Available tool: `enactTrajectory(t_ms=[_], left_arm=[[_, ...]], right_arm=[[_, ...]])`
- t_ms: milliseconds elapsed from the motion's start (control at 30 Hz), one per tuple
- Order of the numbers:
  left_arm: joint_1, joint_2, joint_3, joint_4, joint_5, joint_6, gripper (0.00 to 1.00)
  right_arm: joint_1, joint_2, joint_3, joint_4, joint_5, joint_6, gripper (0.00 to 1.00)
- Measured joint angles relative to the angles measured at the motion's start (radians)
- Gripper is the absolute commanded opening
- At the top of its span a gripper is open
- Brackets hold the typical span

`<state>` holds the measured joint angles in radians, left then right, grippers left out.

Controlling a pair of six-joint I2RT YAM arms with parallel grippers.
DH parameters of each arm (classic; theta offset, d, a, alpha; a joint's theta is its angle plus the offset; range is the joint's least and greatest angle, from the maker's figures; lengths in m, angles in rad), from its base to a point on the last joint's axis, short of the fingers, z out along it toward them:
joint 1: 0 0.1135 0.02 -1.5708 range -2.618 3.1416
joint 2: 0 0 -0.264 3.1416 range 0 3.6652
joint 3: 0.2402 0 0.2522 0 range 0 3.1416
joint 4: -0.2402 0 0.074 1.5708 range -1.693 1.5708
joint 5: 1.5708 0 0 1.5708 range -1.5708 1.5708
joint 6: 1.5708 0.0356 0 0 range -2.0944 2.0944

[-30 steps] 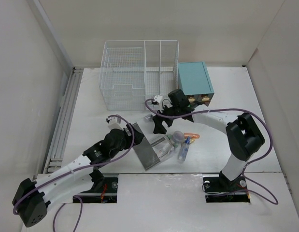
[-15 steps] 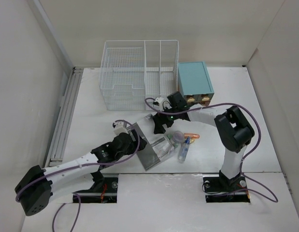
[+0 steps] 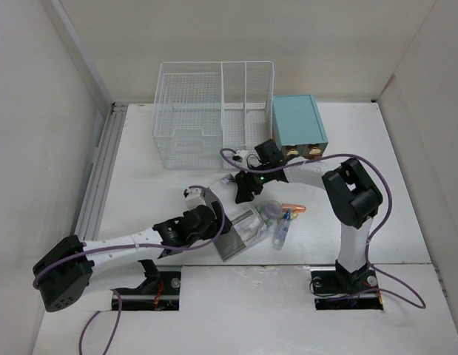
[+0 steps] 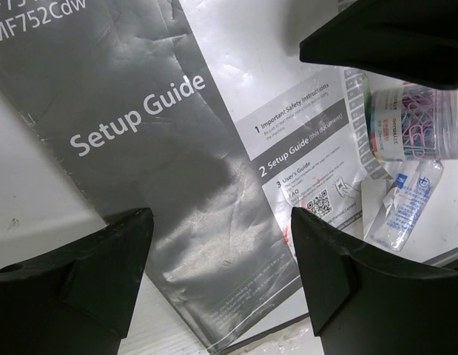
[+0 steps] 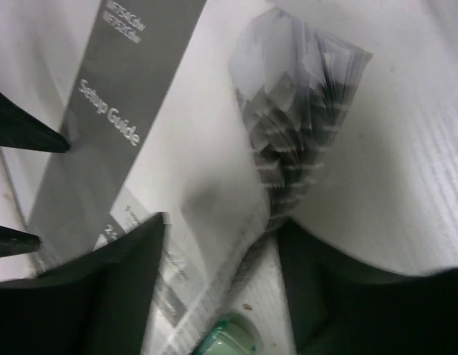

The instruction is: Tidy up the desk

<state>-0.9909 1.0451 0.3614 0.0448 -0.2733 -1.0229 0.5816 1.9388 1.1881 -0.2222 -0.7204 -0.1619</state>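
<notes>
On the white desk (image 3: 140,170) lies a grey "Setup Guide" booklet (image 4: 140,126) in a clear sleeve, seen from above as a booklet (image 3: 232,235) near the front edge. My left gripper (image 3: 217,220) hovers low over its near end, and its open jaws (image 4: 217,218) straddle the grey cover without holding it. My right gripper (image 3: 242,194) is at the far corner. Its jaws (image 5: 223,222) stand apart around a lifted, fanned edge of the pages (image 5: 302,126).
A jar of coloured paper clips (image 3: 273,211), a small clear bottle (image 3: 281,230) and an orange item (image 3: 294,208) lie just right of the booklet. A white wire-mesh rack (image 3: 214,111) and a teal drawer box (image 3: 299,126) stand at the back.
My left gripper has slid right and nearer along the booklet. The right gripper has stayed at the far corner, its jaws have narrowed, and its elbow has swung left.
</notes>
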Motion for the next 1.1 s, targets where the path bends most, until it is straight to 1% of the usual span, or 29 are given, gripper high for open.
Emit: enactTrajectory(t_ms=[67, 100, 200, 233, 333, 367, 500, 600, 733, 833, 933, 1100], left_arm=[[-0.002, 0.000, 0.000, -0.002, -0.003, -0.005, 0.73], [-0.002, 0.000, 0.000, -0.002, -0.003, -0.008, 0.73], [-0.002, 0.001, 0.000, 0.002, 0.005, -0.013, 0.73], [-0.002, 0.003, 0.000, 0.005, 0.009, -0.015, 0.73], [-0.002, 0.016, 0.000, 0.025, 0.015, -0.018, 0.73], [-0.002, 0.019, 0.000, 0.032, 0.016, -0.019, 0.73], [-0.003, 0.021, 0.000, 0.043, 0.019, -0.027, 0.80], [-0.007, -0.022, 0.000, -0.008, 0.011, -0.031, 0.82], [-0.008, -0.157, 0.000, -0.136, -0.025, -0.031, 0.82], [-0.008, -0.248, 0.000, -0.193, -0.045, -0.031, 0.81], [-0.009, -0.269, 0.000, -0.227, -0.047, -0.035, 0.81], [-0.008, -0.267, -0.024, -0.239, -0.045, -0.042, 0.81]], right_arm=[[-0.003, 0.010, 0.008, -0.011, 0.001, -0.014, 0.47], [-0.005, 0.015, 0.010, -0.017, 0.002, -0.023, 0.37], [-0.007, 0.022, 0.023, -0.032, -0.006, -0.036, 0.23], [-0.006, 0.022, 0.030, -0.039, -0.014, -0.042, 0.12], [-0.005, 0.022, 0.044, -0.058, -0.037, -0.057, 0.00], [-0.005, 0.022, 0.045, -0.062, -0.041, -0.062, 0.00], [-0.005, 0.022, 0.049, -0.070, -0.062, -0.077, 0.00], [-0.008, 0.019, 0.055, -0.096, -0.093, -0.083, 0.00], [-0.033, -0.006, 0.057, -0.148, -0.142, -0.091, 0.00], [-0.061, -0.040, 0.061, -0.208, -0.179, -0.112, 0.00], [-0.083, -0.074, 0.074, -0.264, -0.213, -0.137, 0.00], [-0.087, -0.114, 0.087, -0.306, -0.276, -0.176, 0.00]])
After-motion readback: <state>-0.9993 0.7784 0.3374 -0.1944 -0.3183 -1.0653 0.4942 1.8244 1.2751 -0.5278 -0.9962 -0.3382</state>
